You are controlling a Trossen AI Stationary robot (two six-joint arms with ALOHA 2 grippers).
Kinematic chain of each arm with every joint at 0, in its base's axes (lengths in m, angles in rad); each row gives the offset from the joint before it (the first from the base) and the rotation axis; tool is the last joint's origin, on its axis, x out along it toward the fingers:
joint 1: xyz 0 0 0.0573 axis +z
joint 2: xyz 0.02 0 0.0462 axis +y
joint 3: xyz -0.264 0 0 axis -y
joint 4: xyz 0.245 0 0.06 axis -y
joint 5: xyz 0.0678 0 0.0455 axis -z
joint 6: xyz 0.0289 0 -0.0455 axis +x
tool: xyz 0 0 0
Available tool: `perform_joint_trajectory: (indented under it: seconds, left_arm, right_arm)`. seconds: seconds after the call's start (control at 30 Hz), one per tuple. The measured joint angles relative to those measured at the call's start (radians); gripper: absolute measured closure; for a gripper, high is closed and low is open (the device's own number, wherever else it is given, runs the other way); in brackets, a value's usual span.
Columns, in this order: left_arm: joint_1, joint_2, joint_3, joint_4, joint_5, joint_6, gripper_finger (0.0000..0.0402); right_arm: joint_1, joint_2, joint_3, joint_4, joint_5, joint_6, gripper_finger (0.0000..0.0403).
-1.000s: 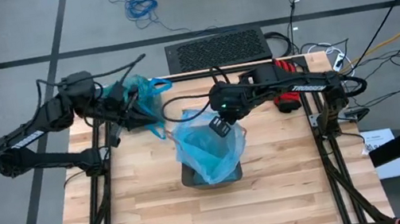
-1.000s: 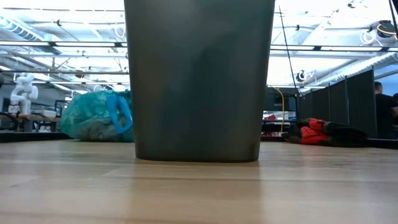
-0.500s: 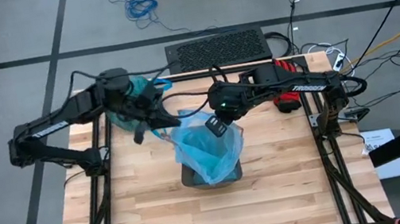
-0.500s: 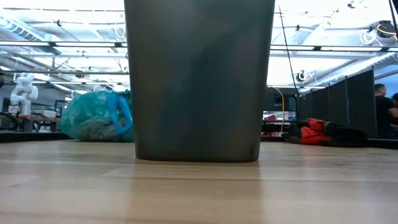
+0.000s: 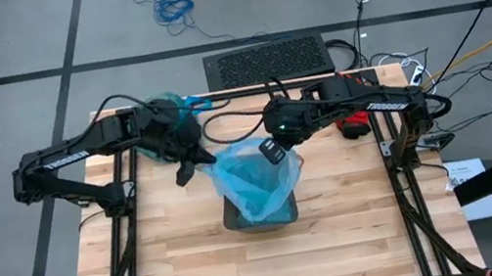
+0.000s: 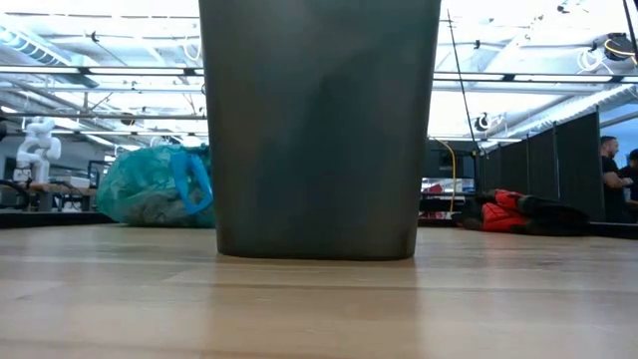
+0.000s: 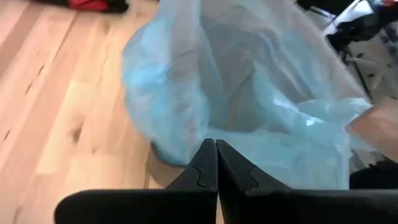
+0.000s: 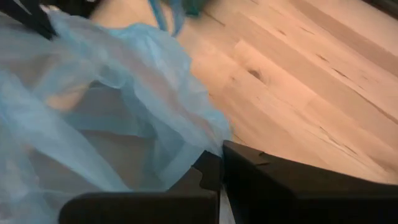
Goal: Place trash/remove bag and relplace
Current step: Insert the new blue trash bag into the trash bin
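A wooden counter [image 5: 187, 266] is seen from above, with two dark robot arms reaching toward its middle. At the far left corner sits the bag [image 5: 169, 108], dark teal-green with blue handle loops, full and rounded; in the low view it rests on the counter left of the bin. The left gripper [image 5: 186, 173] hangs just right of that bag, beside the left edge of a pale blue bag, its fingers pressed together and holding that edge. At the centre stands a dark bin [image 6: 319, 130], upright, with the pale blue bag [image 5: 255, 181] draped loosely over its mouth. The right gripper [image 5: 271, 152] is at that bag's far rim, its fingers together; whether plastic is pinched between them cannot be told. A red glove [image 5: 355, 124] lies at the far right of the counter. No trash scraps can be made out.
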Motion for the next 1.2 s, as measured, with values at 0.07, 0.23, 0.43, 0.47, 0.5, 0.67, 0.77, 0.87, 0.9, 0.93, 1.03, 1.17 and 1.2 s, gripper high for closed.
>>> perform_joint_trajectory:
  seconds: [0.07, 0.23, 0.43, 0.47, 0.5, 0.67, 0.77, 0.87, 0.9, 0.93, 1.03, 1.17, 1.2]
  left_arm:
    - [-0.005, -0.001, -0.01, 0.0, -0.027, -0.004, 0.0401]
    - [-0.022, -0.001, -0.045, 0.014, -0.085, -0.006, 0.0401]
    - [-0.023, 0.001, -0.111, 0.05, -0.141, -0.032, 0.0402]
    - [-0.023, 0.0, -0.121, 0.071, -0.154, -0.032, 0.0402]
    - [-0.023, 0.0, -0.131, 0.095, -0.161, -0.035, 0.0401]
    - [-0.022, 0.001, -0.149, 0.144, -0.162, -0.058, 0.0402]
    - [-0.022, 0.001, -0.15, 0.135, -0.162, -0.059, 0.0402]
    - [-0.022, 0.001, -0.151, 0.122, -0.161, -0.059, 0.0402]
    - [-0.022, 0.001, -0.151, 0.12, -0.161, -0.059, 0.0402]
    - [-0.024, 0.001, -0.153, 0.121, -0.161, -0.059, 0.0402]
    - [-0.028, 0.001, -0.164, 0.117, -0.161, -0.059, 0.0402]
    - [-0.043, 0.0, -0.175, 0.104, -0.161, -0.068, 0.0402]
    - [-0.047, 0.001, -0.175, 0.09, -0.161, -0.069, 0.0402]
  right_arm:
    - [0.009, -0.001, 0.0, -0.042, 0.022, 0.02, 0.0403]
    - [0.028, -0.001, 0.0, -0.073, 0.038, 0.043, 0.0403]
    - [0.024, 0.01, -0.018, -0.087, 0.05, 0.075, 0.0403]
    - [0.021, 0.01, -0.038, -0.076, 0.049, 0.077, 0.0403]
    - [0.017, 0.009, -0.06, -0.067, 0.044, 0.084, 0.0403]
    - [0.01, 0.01, -0.172, -0.058, 0.002, 0.107, 0.0403]
    - [0.011, 0.01, -0.206, -0.018, -0.019, 0.107, 0.0403]
    - [0.011, 0.01, -0.223, 0.008, -0.037, 0.108, 0.0403]
    - [0.011, 0.01, -0.226, 0.008, -0.038, 0.11, 0.0403]
    - [0.011, 0.01, -0.228, 0.009, -0.038, 0.112, 0.0403]
    - [0.011, 0.01, -0.228, 0.008, -0.04, 0.113, 0.0403]
    - [0.011, 0.01, -0.229, -0.018, -0.06, 0.113, 0.0403]
    - [0.011, 0.01, -0.229, -0.028, -0.062, 0.113, 0.0403]
